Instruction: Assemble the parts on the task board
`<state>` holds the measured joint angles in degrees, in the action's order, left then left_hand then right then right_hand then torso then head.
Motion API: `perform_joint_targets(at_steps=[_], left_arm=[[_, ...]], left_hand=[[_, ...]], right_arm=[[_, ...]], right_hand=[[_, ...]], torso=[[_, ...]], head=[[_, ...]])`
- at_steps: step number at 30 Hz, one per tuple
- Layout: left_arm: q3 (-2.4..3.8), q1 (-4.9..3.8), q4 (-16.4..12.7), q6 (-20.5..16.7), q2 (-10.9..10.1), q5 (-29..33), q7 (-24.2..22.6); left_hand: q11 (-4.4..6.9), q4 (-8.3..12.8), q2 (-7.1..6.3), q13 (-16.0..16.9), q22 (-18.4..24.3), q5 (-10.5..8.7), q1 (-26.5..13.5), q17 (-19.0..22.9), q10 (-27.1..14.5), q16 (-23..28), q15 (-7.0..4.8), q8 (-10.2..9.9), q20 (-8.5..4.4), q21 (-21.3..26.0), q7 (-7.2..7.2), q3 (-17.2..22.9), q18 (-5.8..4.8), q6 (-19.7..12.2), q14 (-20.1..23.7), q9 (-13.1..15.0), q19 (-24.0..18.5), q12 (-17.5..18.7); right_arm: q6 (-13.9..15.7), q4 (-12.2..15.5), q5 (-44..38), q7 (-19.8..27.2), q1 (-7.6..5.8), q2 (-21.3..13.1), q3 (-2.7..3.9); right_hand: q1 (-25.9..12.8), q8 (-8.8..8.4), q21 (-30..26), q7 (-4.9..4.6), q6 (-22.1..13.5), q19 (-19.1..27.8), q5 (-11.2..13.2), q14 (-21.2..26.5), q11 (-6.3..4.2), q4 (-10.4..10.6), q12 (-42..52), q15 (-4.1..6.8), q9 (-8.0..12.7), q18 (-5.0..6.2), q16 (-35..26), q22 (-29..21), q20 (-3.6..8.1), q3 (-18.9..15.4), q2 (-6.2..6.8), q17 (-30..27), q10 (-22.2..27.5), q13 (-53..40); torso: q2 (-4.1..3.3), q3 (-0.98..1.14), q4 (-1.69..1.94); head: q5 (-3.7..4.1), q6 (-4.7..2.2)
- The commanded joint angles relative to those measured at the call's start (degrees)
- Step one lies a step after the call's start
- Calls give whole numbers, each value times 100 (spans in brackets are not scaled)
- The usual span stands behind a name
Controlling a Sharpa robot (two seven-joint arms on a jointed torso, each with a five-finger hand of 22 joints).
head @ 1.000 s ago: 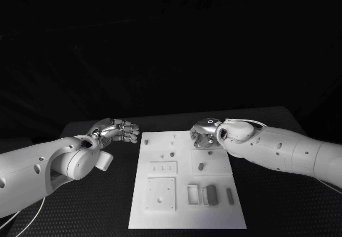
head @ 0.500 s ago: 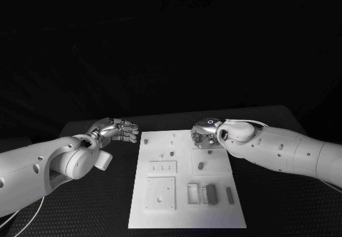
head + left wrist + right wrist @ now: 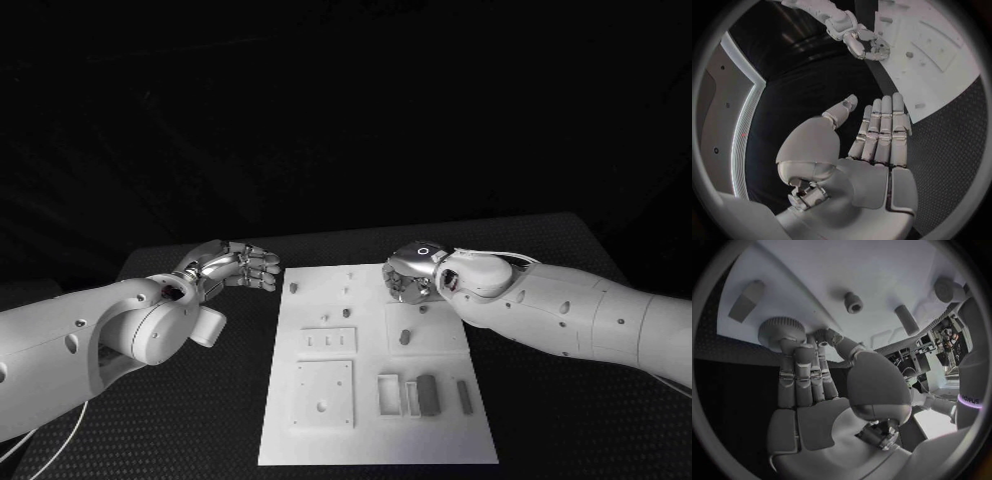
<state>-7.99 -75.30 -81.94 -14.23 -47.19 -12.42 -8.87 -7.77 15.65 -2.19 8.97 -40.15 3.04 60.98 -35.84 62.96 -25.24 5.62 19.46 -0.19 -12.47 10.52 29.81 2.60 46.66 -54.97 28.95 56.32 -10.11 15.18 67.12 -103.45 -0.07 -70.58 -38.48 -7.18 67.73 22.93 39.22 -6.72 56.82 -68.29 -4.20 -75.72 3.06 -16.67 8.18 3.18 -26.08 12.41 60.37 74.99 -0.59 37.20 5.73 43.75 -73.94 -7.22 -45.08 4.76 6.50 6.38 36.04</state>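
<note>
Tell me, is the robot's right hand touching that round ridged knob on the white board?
Touching. In the right wrist view the right hand has its fingertips against the round ridged part on the task board, with no gap.

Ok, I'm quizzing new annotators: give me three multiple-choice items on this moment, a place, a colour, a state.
1. Where is the right hand? A) board's far right B) board's near edge C) off the table
2. The task board is which colour? A) black B) white C) red
3. The left hand is: A) holding a part B) clenched C) open, empty

A: it is closing on a round part there. B: it lies white on the black table. C: its fingers are straight, with nothing in them.
</note>
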Motion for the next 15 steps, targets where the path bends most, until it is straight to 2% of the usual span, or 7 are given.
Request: perform_joint_targets(at_steps=[1, 5, 9, 12, 15], left_arm=[[6, -11, -7, 80, 10, -30, -31], [6, -12, 8, 79, 24, -30, -31], [6, -14, 24, 79, 24, -34, -35], [6, -16, 29, 70, 18, -35, -28], [6, -22, 36, 85, 34, -44, -31]], left_hand=[[-4, -21, -2, 9, -10, 1, -35, -10, 38, 32, 10, -38, 15, -5, 24, -8, 72, 14, -39, -9, 3, 25], [-4, -20, -2, 10, -10, 0, -35, -12, 39, 33, 10, -38, 15, -5, 24, -8, 72, 14, -39, -9, 3, 26], [-4, -21, -2, 10, -11, 0, -36, -14, 39, 34, 10, -39, 15, -5, 25, -8, 72, 14, -39, -9, 3, 28], [-4, -21, -3, 11, -12, 0, -36, -15, 40, 35, 10, -39, 15, -5, 24, -8, 73, 15, -39, -9, 3, 29], [-4, -20, -5, 12, -13, 0, -37, -17, 40, 37, 10, -39, 16, -5, 24, -9, 73, 15, -39, -9, 2, 31]], right_arm=[[267, 121, -110, -244, 65, 27, -40], [370, 195, -110, -362, 45, 85, -18], [422, 154, -127, -480, -32, 232, 27], [497, 83, -185, -573, -103, 377, 30], [507, 26, -202, -643, -118, 501, 31]], right_hand=[[8, 49, 67, 16, 71, -11, -40, 7, -41, 0, 47, 52, -72, 259, 79, 147, 57, 42, -121, 28, -296, -69], [31, 50, 156, 34, 111, -18, -40, 12, -66, -6, 49, 74, -102, 259, 173, 146, 88, 59, -147, 62, -340, -99], [31, 44, 202, 39, 126, -16, -39, 20, -71, -6, 43, 80, -115, 259, 216, 145, 100, 62, -141, 75, -352, -113], [28, 39, 252, 44, 142, -14, -39, 25, -79, -6, 40, 87, -130, 259, 263, 145, 110, 64, -136, 87, -370, -129], [25, 36, 289, 49, 155, -11, -39, 29, -83, -6, 37, 92, -141, 259, 295, 144, 118, 65, -130, 94, -383, -140]], torso=[[-6, 2, 91], [-8, -1, 101], [-11, -6, 109], [-15, 3, 85], [-20, -4, 90]], head=[[-11, -24], [-12, -51], [-20, -77], [-51, -101], [-47, -120]])
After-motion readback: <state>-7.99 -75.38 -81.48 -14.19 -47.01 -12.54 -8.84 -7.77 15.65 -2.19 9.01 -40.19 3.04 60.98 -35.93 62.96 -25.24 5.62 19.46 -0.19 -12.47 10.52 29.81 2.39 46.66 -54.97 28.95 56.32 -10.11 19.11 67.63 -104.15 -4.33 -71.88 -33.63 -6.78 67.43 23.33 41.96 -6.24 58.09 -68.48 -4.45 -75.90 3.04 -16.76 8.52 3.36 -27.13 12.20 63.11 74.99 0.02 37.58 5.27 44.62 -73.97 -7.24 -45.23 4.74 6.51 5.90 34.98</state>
